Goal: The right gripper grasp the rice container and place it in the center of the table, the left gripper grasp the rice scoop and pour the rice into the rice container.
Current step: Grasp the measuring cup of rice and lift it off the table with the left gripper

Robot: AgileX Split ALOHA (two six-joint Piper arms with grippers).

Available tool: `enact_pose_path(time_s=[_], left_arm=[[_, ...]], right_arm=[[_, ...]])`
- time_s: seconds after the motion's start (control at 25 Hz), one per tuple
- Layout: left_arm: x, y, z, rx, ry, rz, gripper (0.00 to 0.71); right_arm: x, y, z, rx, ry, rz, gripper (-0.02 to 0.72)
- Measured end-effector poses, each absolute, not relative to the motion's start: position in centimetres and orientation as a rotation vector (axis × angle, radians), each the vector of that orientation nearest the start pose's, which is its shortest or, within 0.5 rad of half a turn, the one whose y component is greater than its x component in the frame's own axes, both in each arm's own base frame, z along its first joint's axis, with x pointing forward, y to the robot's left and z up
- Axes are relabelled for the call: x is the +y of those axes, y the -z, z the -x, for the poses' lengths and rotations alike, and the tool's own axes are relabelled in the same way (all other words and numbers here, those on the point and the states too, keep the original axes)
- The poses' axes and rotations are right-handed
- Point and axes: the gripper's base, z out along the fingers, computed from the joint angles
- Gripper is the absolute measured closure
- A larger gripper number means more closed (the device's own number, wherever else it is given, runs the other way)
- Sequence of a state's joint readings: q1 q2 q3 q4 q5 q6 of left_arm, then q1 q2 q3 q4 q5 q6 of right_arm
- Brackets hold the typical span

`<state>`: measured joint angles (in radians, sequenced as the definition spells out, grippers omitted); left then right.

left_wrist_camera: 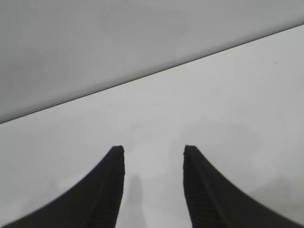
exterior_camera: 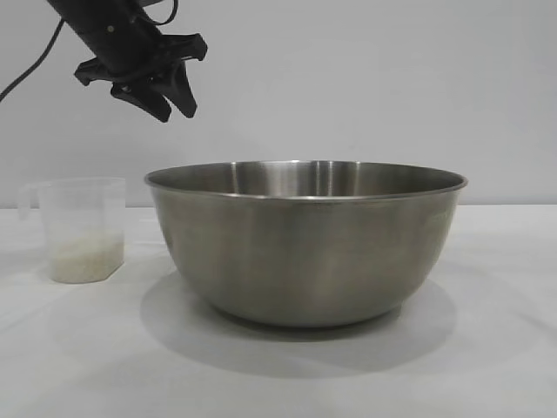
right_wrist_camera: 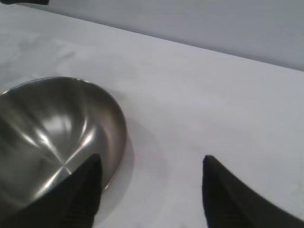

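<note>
The rice container, a large steel bowl, stands on the white table at the middle. The rice scoop, a translucent cup with its handle to the left, stands left of the bowl with white rice in its bottom. My left gripper hangs high above the scoop and the bowl's left rim, open and empty; its wrist view shows only bare table between the fingers. My right gripper is open and empty above the table beside the bowl, one finger over the rim. The right arm is out of the exterior view.
A plain grey wall stands behind the table. A table edge crosses the left wrist view. Bare tabletop lies in front of the bowl and to its right.
</note>
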<state>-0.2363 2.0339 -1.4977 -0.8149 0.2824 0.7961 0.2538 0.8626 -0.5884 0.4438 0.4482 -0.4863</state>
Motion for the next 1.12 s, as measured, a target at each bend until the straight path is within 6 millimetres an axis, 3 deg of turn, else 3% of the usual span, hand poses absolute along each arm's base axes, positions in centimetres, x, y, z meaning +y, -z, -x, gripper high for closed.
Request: enact_pose_path(time_s=[0.16, 0.2, 0.44, 0.84, 1.12], left_arm=[[-12.7, -21.6, -45.0, 2.192, 0.356, -0.376, 0.446], [-12.7, -21.6, -45.0, 2.192, 0.356, -0.376, 0.446], [-12.7, -21.6, -45.0, 2.192, 0.356, -0.376, 0.446], [-12.7, -23.0, -44.6, 2.165, 0.362, -0.38, 0.446], [-12.7, -23.8, -44.3, 2.156, 0.363, -0.401, 0.446]], right_arm=[[4.6, -29.9, -12.9, 2.097, -0.288, 0.438, 0.33], [4.1, -30.1, -12.2, 2.104, -0.26, 0.43, 0.371], [2.3, -30.3, -9.2, 2.145, -0.138, 0.344, 0.356], [0.9, -28.7, -5.5, 2.336, -0.072, 0.175, 0.356], [0.5, -27.9, -2.2, 2.22, -0.043, 0.162, 0.356]])
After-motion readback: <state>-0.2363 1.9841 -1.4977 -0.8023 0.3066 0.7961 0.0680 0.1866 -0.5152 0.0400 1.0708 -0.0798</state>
